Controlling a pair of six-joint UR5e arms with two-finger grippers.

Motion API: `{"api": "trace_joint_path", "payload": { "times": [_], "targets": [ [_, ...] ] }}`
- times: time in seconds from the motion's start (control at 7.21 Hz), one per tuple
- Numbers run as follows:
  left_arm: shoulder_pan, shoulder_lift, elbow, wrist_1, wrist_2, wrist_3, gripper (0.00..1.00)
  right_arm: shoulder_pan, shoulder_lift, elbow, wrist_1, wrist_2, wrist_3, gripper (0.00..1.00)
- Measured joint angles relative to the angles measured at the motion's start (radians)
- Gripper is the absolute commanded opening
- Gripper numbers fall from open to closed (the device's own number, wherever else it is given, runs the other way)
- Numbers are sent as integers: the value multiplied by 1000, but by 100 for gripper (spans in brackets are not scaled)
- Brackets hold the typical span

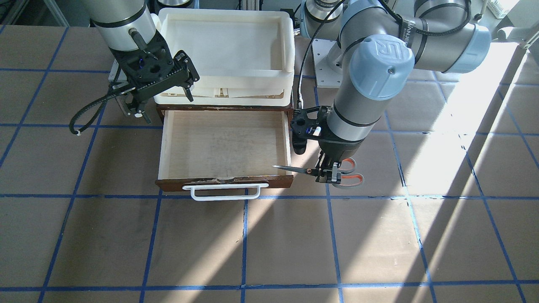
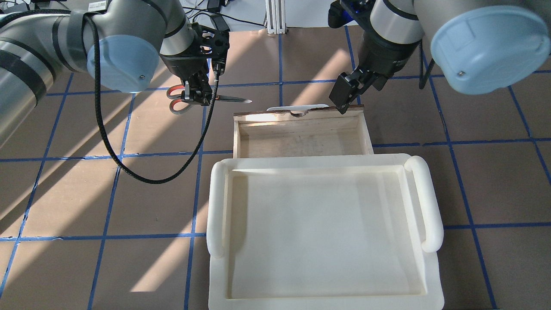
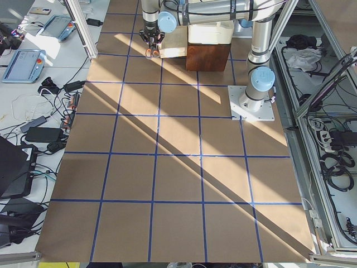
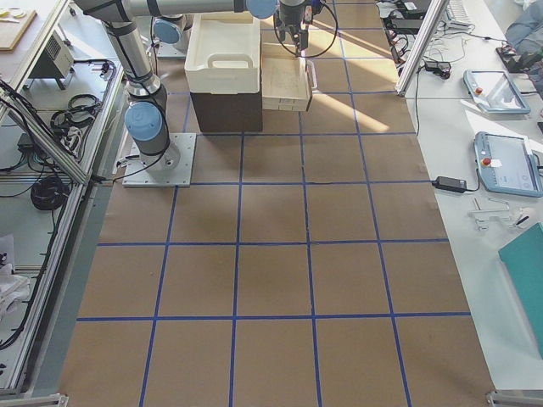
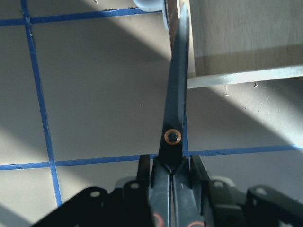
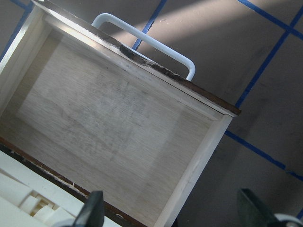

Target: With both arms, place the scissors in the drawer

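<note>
I have the scissors [image 1: 301,170] in the left gripper [image 1: 329,176]: its jaws are clamped on them just behind the pivot screw. The grey, orange-lined handles stick out on the far side from the drawer. The blades are shut and lie roughly level, pointing at the drawer [image 1: 162,143]. In the front-facing view the tip reaches just over the drawer's side wall, near the front corner on the robot's left. The rest of the scissors sits outside the drawer, above the counter [image 1: 379,244].

The drawer is pulled out from under the cream tray [image 1: 291,46], with its pale plywood floor in full view. Its white bar handle [image 1: 223,192] faces away from the robot.

The right gripper [image 1: 190,87] hangs over the drawer's other side with its jaws spread wide, gripping nothing. Its wrist camera looks straight down into the drawer.
</note>
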Motion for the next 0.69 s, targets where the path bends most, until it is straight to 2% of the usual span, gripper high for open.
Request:
{"api": "trace_joint_path", "payload": {
  "times": [0.28, 0.69],
  "targets": [
    [-114, 5, -3, 0, 1, -146, 0, -34, -40, 9, 26, -17, 148, 100],
    [-236, -14, -27, 12, -3, -242, 0, -76, -48, 9, 27, -92, 309, 100]
  ]
}}
